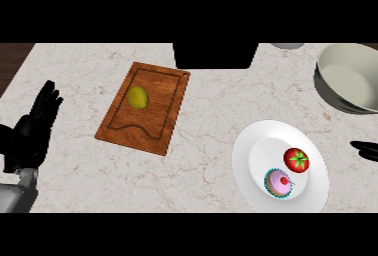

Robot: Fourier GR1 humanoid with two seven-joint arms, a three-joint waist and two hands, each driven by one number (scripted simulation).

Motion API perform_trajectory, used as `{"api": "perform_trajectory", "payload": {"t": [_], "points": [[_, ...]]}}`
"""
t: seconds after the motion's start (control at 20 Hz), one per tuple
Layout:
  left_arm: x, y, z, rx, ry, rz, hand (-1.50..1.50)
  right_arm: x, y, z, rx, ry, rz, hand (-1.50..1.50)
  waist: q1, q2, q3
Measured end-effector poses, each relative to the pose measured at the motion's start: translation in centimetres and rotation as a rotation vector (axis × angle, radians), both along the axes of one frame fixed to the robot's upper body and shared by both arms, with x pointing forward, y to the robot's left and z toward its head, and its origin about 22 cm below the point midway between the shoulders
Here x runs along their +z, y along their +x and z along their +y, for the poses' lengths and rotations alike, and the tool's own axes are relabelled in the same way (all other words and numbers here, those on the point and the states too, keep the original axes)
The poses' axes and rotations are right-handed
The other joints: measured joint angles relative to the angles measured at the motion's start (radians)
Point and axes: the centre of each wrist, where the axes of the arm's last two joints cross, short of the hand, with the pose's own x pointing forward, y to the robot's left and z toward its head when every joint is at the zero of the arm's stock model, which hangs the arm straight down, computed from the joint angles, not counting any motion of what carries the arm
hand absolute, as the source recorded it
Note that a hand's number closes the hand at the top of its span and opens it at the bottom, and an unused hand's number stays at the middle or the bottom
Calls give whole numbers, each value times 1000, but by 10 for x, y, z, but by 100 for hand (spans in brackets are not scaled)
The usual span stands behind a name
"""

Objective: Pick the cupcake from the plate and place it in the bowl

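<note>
Only the dark fingertips of the right hand (365, 149) show at the view's right edge, level with the gap between plate and bowl; too little of it shows to tell how it is set, and it holds nothing that can be seen. It lies just beside the white plate (255, 150), apart from the food on it. On that plate the cupcake (280, 183) sits in its blue wrapper, pink-topped with a small red cherry, near the lower rim, with a red tomato (297, 159) just above it. The grey bowl (354, 80) stands up and to the right of the plate, near the desk's (207, 170) far corner, with nothing seen inside. The left hand (37, 122) rests open at the left edge, fingers up, well apart from everything. A wooden cutting board (159, 125) carrying a yellow-green fruit (137, 97) lies between. By these signs the task has barely begun: grasp, lift, carry and release all remain.
</note>
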Motion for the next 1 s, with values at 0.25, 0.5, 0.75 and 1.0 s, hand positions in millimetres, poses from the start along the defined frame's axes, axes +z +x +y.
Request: {"api": "perform_trajectory", "payload": {"t": [0.25,0.5,0.75,1.0], "points": [[-2,5,-1,-13,-4,0,0,29,9,-7,-8,-24,9,-150,7,3,-1],[5,3,-4,-21,-4,-7,0,71,28,16,-1,-75,2,-150,15,4,-1],[6,5,-5,-30,-1,-9,0,96,42,39,52,-256,58,-150,25,6,-2],[2,1,-8,-43,1,-8,0,105,56,68,88,-445,134,-150,37,8,-2]]}}
